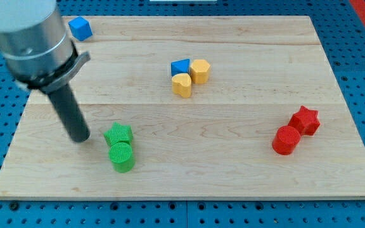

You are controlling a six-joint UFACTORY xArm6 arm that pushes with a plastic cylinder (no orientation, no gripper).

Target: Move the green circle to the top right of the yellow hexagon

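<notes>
Camera view: approach step judged in hand; no gripper fitted, nothing held; my tip (80, 137) is set just left of the green star (118, 134), apparently not touching; green circle (122, 157) lies near the table's bottom-left, touching the star; yellow hexagon (199, 71) sits near top centre; a push up and rightward from below-left is called for.

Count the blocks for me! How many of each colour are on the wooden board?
Blue: 2 — a blue cube and a blue block
Yellow: 2 — the yellow hexagon and a yellow heart
Green: 2 — the green circle and a green star
Red: 2 — a red star and a red circle
Total: 8
</notes>
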